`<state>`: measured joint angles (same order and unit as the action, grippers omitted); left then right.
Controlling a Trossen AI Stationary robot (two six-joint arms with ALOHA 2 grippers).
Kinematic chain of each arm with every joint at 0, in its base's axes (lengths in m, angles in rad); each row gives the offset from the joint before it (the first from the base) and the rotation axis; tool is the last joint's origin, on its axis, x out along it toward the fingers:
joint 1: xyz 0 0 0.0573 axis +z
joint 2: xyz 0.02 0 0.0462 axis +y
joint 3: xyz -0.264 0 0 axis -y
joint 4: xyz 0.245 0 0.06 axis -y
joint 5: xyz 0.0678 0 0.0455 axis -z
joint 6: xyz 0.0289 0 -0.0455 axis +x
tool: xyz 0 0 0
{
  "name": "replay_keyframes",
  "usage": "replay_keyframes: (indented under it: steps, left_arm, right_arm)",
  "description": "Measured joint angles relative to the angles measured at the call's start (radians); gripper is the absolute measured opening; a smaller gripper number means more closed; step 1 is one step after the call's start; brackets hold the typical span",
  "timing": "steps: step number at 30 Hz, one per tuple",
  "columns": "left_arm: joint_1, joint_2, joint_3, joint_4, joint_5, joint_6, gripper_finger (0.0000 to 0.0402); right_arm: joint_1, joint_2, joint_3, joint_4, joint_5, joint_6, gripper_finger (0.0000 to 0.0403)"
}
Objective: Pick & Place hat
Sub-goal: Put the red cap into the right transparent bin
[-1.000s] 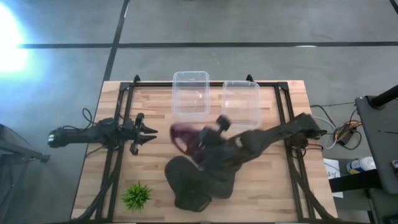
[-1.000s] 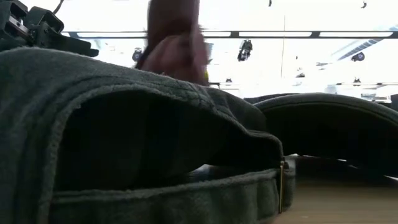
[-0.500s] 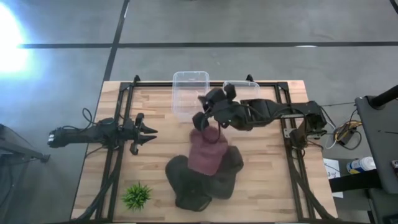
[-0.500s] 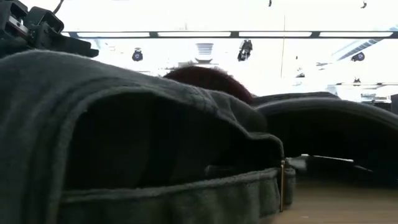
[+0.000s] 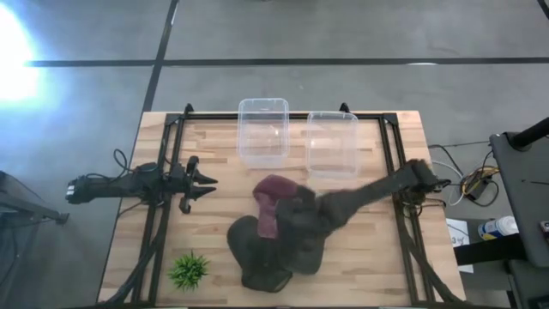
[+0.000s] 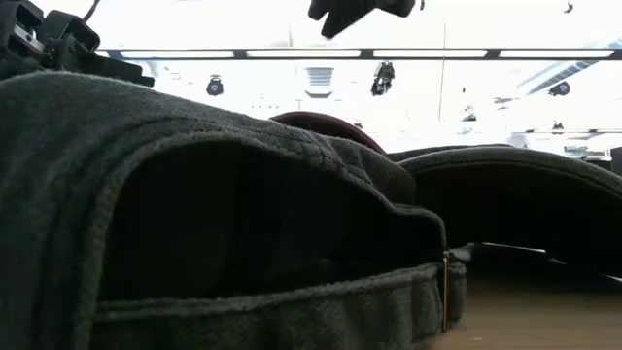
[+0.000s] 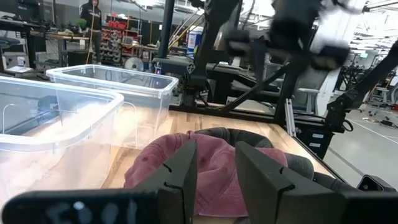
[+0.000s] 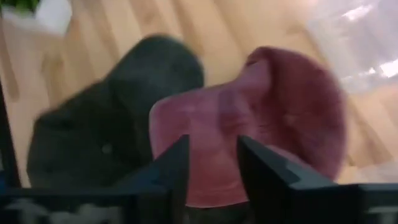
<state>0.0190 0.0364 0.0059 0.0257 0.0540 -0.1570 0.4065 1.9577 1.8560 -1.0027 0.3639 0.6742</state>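
The maroon hat (image 5: 273, 197) lies on a heap of dark grey hats (image 5: 262, 253) near the table's middle, its brim side resting on them. My right gripper (image 8: 211, 155) hangs open above the maroon hat (image 8: 280, 106) and touches nothing; in the low view it shows high over the hats (image 6: 355, 10). My left gripper (image 7: 217, 168) waits open at the table's left, pointing level at the maroon hat (image 7: 214, 146) from a distance. In the low view a dark hat (image 6: 194, 194) fills the foreground, with the maroon crown (image 6: 321, 122) behind it.
Two clear plastic bins (image 5: 262, 129) (image 5: 333, 142) stand side by side at the table's far edge. A small green plant (image 5: 189, 270) sits at the near left corner. Black frame rails (image 5: 167, 172) run along the table's left and right sides.
My right gripper has swung from the table's middle toward the far bins and back toward the near edge. The maroon hat, raised in the air a second ago, has come down and now lies spread on the dark hats.
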Motion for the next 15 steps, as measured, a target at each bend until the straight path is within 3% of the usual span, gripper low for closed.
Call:
replay_keyframes:
  steps: [5,9,15]
  left_arm:
    - [0.000,0.000,0.000,0.000,0.000,0.000,0.0104]
    - [0.000,0.000,0.000,-0.001,0.000,0.000,0.0104]
    - [0.000,0.001,0.000,0.000,0.000,0.000,0.0104]
  right_arm:
    - [0.096,0.115,0.021,0.046,0.046,-0.164,0.0214]
    - [0.128,0.216,0.079,0.036,0.074,-0.198,0.0245]
    - [0.149,0.330,0.230,-0.081,0.319,-0.132,0.0260]
